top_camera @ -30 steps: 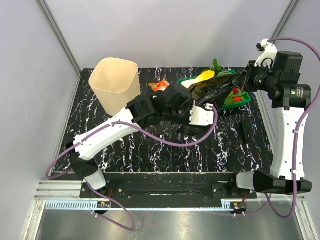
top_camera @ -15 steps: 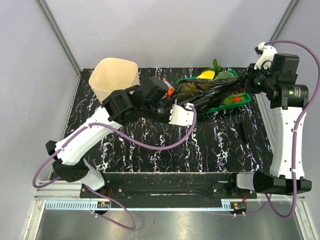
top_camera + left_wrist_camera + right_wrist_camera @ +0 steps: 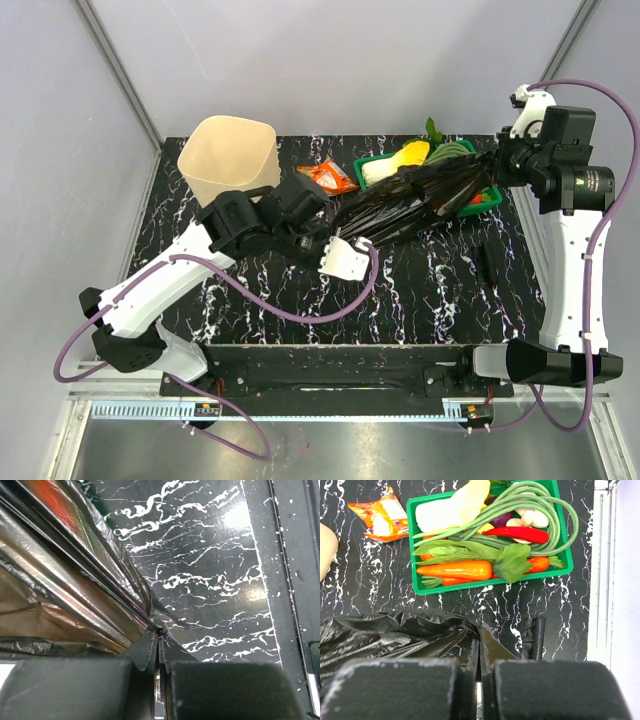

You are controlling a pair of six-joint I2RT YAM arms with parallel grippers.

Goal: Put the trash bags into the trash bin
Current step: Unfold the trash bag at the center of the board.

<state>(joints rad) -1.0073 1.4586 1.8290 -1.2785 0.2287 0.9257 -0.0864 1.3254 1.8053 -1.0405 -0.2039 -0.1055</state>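
I am drawing the left gripper back toward the cream trash bin at upper left, so the black trash bag, clamped between it and the right gripper, is now stretching mid-frame, nearing the bin.

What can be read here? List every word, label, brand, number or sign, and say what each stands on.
No text here can be read.
Crinkled orange snack wrapper: printed, but too blurred to read.
Small orange stickers along the near edge: too small to read.
Glossy black plastic trash bag: no print showing.
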